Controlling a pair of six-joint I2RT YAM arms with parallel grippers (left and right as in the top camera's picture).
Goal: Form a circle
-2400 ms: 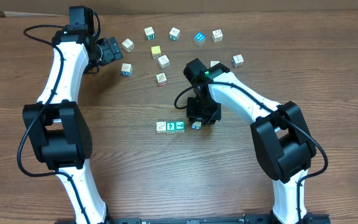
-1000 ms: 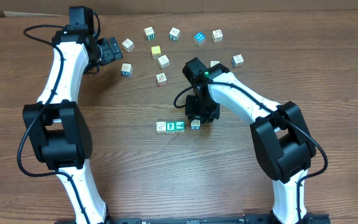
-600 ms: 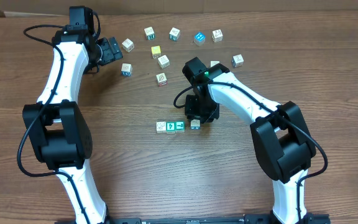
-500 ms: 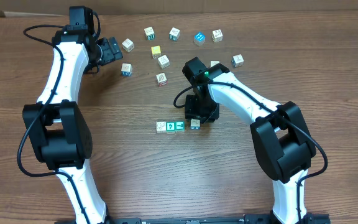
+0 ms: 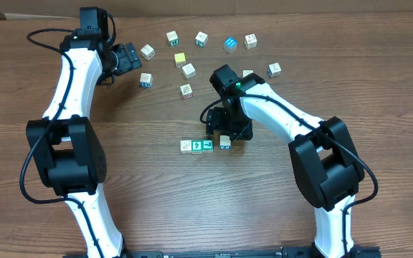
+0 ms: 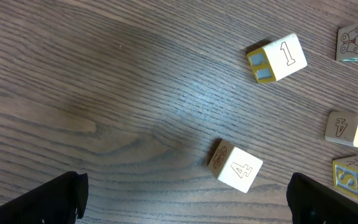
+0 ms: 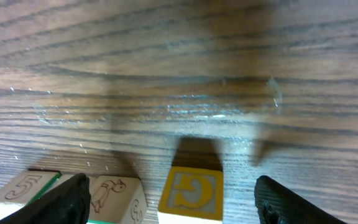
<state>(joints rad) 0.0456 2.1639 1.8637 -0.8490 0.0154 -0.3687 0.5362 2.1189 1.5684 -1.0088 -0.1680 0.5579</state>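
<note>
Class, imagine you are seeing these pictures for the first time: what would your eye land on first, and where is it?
The right gripper hangs open over a yellow-edged G block, just right of a row of three blocks in the middle of the table. Loose blocks lie scattered along the far side, with the open left gripper beside them.

My right gripper [image 5: 225, 135] hangs over a block [image 5: 224, 142] lying just beside the right end of a row of three [image 5: 196, 145]. My left gripper [image 5: 126, 59] is well apart, up among loose blocks [image 5: 188, 69] scattered across the table [image 5: 156, 201].
</note>
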